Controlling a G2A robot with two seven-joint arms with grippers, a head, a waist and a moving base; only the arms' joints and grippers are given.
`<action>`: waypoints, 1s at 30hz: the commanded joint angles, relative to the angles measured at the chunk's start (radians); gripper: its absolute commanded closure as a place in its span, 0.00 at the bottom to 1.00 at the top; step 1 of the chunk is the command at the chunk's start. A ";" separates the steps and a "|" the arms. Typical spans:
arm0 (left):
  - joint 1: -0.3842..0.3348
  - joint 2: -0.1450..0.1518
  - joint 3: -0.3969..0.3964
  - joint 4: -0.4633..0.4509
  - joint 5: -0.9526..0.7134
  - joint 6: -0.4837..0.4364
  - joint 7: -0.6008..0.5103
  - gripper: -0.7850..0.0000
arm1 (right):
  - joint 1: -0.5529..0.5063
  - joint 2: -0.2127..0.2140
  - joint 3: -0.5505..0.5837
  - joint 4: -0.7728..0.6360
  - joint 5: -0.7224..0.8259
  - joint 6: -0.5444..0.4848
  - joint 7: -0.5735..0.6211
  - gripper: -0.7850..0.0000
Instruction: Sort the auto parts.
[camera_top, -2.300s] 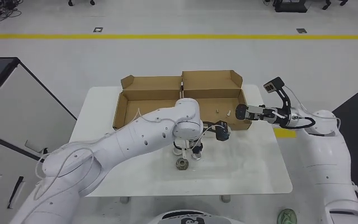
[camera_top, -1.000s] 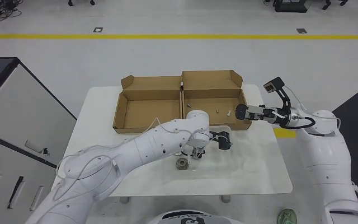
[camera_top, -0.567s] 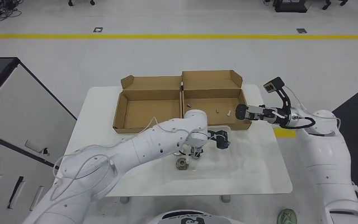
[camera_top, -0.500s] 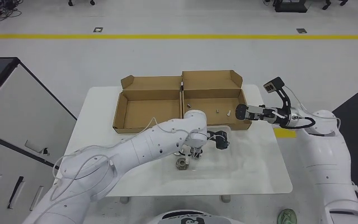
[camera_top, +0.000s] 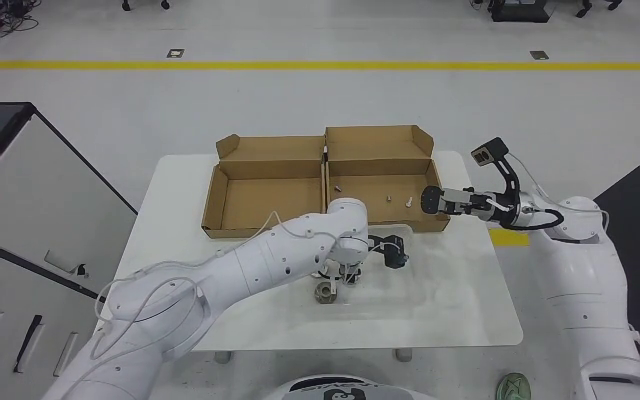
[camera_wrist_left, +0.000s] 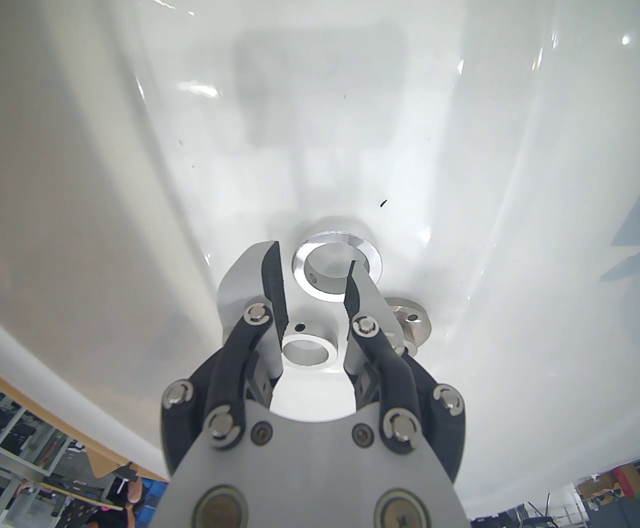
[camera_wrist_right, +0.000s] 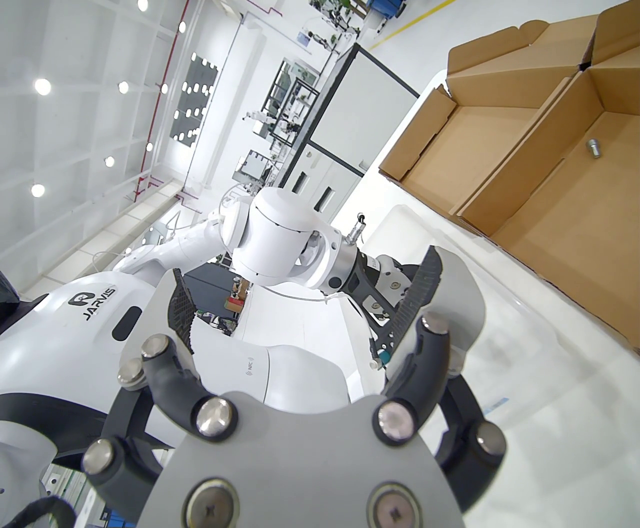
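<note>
Rings: two plain metal rings lie flat in a clear plastic tray on the white table (camera_top: 455, 300), near its middle and on the robot's side of the boxes. The near ring (camera_wrist_left: 310, 350) and the far ring (camera_wrist_left: 337, 265) are just beside each other.
Flanged disc: a third metal part (camera_wrist_left: 411, 320) lies just beside the rings, on the outer side of one finger.
Left gripper (camera_wrist_left: 311, 260): hangs low over the rings with its jaws spread. The near ring lies between the fingers close to their roots, and one fingertip (camera_wrist_left: 351, 280) overlaps the far ring's rim. Whether any pad touches metal cannot be told.
Dark round part (camera_top: 325, 292): sits in the clear tray just beside the left wrist, on the robot's side. Whether it is the flanged disc cannot be told.
Right box (camera_top: 380, 148): open cardboard, holding a few small pieces, one of them a bolt (camera_wrist_right: 593, 148).
Left box (camera_top: 262, 160): open cardboard, touching the right box side by side at the table's far edge.
Right gripper (camera_wrist_right: 302, 272): held at the right box's outer end, jaws spread wide with nothing between them.
</note>
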 joint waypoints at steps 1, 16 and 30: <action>0.000 -0.001 0.000 0.003 -0.001 0.000 0.000 0.62 | 0.000 0.000 0.000 0.000 0.000 0.000 0.000 0.00; 0.002 -0.018 0.000 0.047 0.005 -0.023 0.023 0.60 | 0.000 0.000 0.000 0.000 0.000 0.000 0.000 0.00; 0.018 -0.040 0.000 0.091 0.018 -0.041 0.041 1.00 | 0.000 0.000 0.000 0.000 0.000 0.000 0.000 0.00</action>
